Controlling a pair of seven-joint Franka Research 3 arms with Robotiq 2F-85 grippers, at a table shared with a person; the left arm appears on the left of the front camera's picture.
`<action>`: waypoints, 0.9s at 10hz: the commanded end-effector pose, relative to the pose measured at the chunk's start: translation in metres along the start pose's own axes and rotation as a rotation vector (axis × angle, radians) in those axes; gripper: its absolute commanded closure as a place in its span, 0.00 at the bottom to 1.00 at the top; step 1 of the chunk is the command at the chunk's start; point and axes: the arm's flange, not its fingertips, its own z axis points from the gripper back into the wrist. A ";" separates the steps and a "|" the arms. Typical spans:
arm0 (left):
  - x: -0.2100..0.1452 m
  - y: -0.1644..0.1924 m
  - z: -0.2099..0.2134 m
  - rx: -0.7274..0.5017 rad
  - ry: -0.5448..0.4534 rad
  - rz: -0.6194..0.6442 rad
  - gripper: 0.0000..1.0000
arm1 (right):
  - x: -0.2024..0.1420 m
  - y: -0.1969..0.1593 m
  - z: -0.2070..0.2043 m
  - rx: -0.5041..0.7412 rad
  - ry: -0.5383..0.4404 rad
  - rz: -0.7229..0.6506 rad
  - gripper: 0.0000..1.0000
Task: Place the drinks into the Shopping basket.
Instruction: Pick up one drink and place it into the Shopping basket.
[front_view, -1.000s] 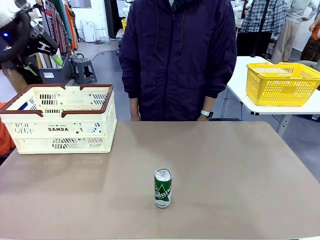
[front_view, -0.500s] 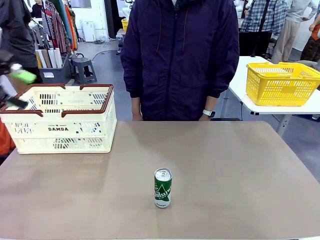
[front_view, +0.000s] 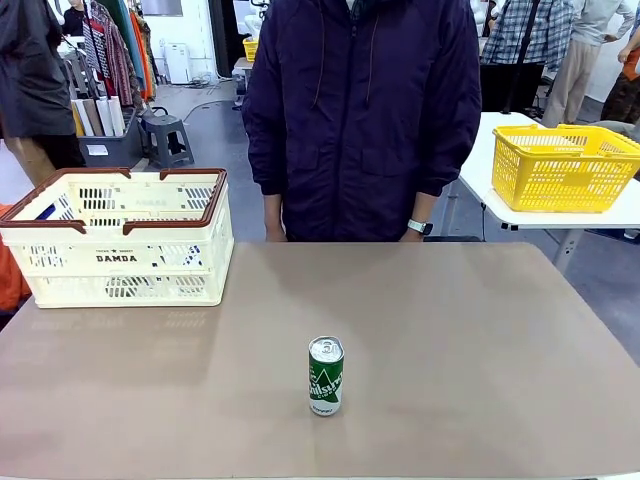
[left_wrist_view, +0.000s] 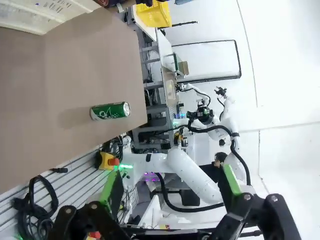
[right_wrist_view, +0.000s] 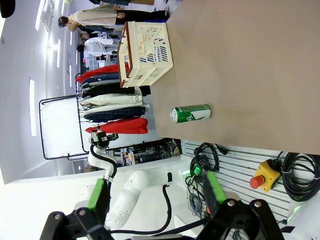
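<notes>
One green can with white lettering (front_view: 326, 376) stands upright on the brown table, near its front edge at the middle. In the left wrist view this can (left_wrist_view: 110, 110) looks sideways, and likewise in the right wrist view (right_wrist_view: 190, 113). The cream Shopping basket (front_view: 120, 235) with the brown rim sits at the table's far left; a bit of blue shows inside it. My left gripper (left_wrist_view: 170, 171) is open with nothing between its green pads, far from the can. Off the table edge, my right gripper (right_wrist_view: 156, 176) hangs open too, holding nothing.
A person in a dark jacket (front_view: 360, 120) stands at the far side of the table, hands low behind its edge. A yellow mesh basket (front_view: 562, 165) sits on a separate white table at the back right. Cables and a red stop button (right_wrist_view: 264, 180) lie below the table.
My left arm stood above the basket's left end a second ago, swept down and left, and has left the front view. The can and the basket have not moved.
</notes>
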 end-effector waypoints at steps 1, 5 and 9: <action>-0.004 -0.017 -0.019 0.009 0.048 -0.026 0.00 | 0.001 0.003 0.002 0.019 0.000 0.014 0.00; -0.004 -0.017 -0.019 0.009 0.048 -0.026 0.00 | 0.001 0.003 0.002 0.019 0.000 0.014 0.00; -0.004 -0.017 -0.019 0.009 0.048 -0.026 0.00 | 0.001 0.003 0.002 0.019 0.000 0.014 0.00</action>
